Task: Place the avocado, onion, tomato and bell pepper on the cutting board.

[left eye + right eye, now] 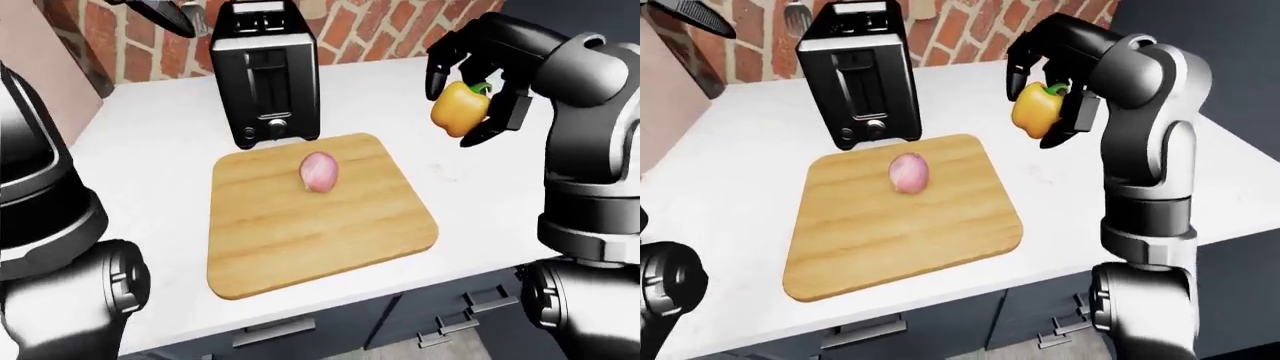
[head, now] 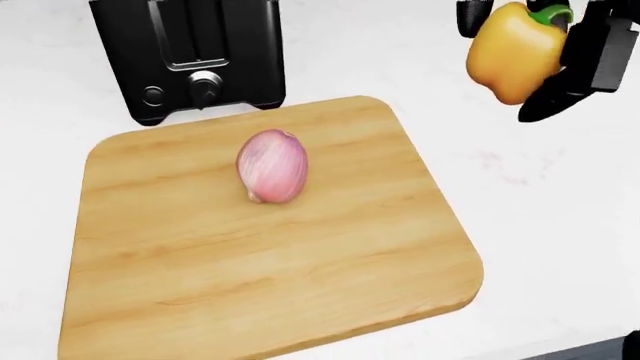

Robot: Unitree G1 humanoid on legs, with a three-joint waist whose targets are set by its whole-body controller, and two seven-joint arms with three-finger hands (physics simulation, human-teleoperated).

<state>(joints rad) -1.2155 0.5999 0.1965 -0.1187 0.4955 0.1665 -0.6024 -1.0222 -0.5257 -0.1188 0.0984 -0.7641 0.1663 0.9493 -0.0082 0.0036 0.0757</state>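
Red onion (image 2: 272,166) sits on the cutting board (image 2: 300,262), far-middle. Right hand (image 1: 478,94) fingers wrapped around the yellow bell pepper (image 1: 459,109), airborne right of board. Left hand's fingers: can't tell. Avocado, tomato unseen. One of four done.

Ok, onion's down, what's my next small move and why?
Probably bring the right hand leftward and down over the cutting board: it holds the bell pepper up beyond the board's right edge, and bare wood lies right of the onion.
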